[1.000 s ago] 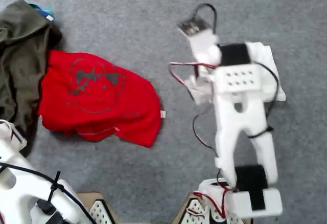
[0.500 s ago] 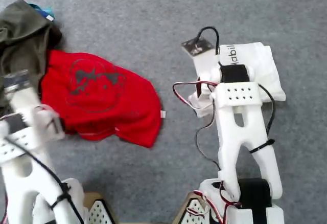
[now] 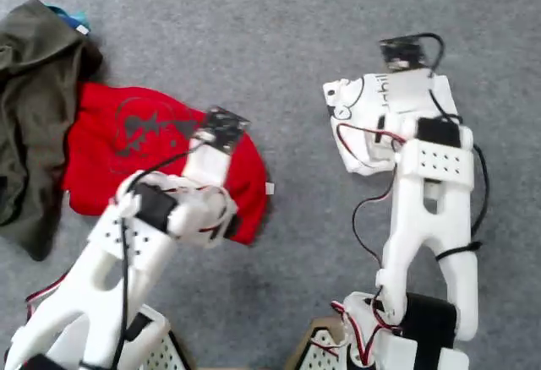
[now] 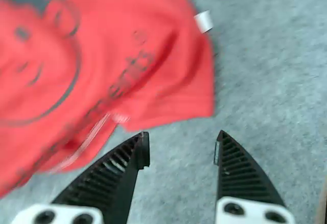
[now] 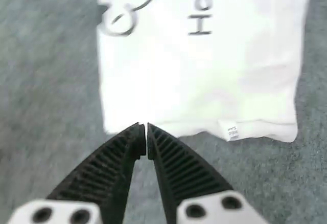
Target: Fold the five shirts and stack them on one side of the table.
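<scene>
On white shirt (image 5: 214,75), dark lettering (image 5: 200,10)

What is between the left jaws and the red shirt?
Nothing visible. The left jaws stand open just short of the red shirt, at its near edge. Only bare table shows in the gap between them, and no other shirt or cable crosses it.

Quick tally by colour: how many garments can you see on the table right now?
Red shirt: 1
White shirt: 1
Olive shirt: 1
Blue cloth, mostly hidden behind the olive one: 1
Total: 4
</scene>
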You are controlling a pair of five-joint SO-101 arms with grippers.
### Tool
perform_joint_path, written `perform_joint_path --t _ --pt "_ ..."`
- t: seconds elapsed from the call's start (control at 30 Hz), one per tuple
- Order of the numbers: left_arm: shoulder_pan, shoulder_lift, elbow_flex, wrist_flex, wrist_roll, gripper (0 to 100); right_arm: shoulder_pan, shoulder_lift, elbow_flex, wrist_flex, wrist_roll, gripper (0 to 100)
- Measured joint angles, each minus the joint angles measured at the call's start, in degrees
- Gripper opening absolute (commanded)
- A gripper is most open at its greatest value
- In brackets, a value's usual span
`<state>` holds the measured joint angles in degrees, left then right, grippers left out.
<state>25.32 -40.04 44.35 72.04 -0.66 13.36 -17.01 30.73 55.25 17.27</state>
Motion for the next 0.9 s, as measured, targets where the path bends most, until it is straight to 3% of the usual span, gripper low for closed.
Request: perform_joint_path --t 0.33,0.63,0.77,0.9 --pt "9.67 27.87 -7.91 -5.36 -0.70 16 7.38 0.00 6.51 -17.41 -9.76 1.5" --pt "5.89 42.37 -10.37 -14.86 -0.70 15 9.58 0.00 6.51 -19.34 -11.08 1.5" --pt "4.04 43.87 -10.90 -14.86 -0.97 3 9.58 0.00 6.51 -19.34 -11.08 1.5" --pt "3.96 43.96 -11.43 -14.86 -4.31 3 9.58 0.00 6.51 -19.34 -11.08 1.5"
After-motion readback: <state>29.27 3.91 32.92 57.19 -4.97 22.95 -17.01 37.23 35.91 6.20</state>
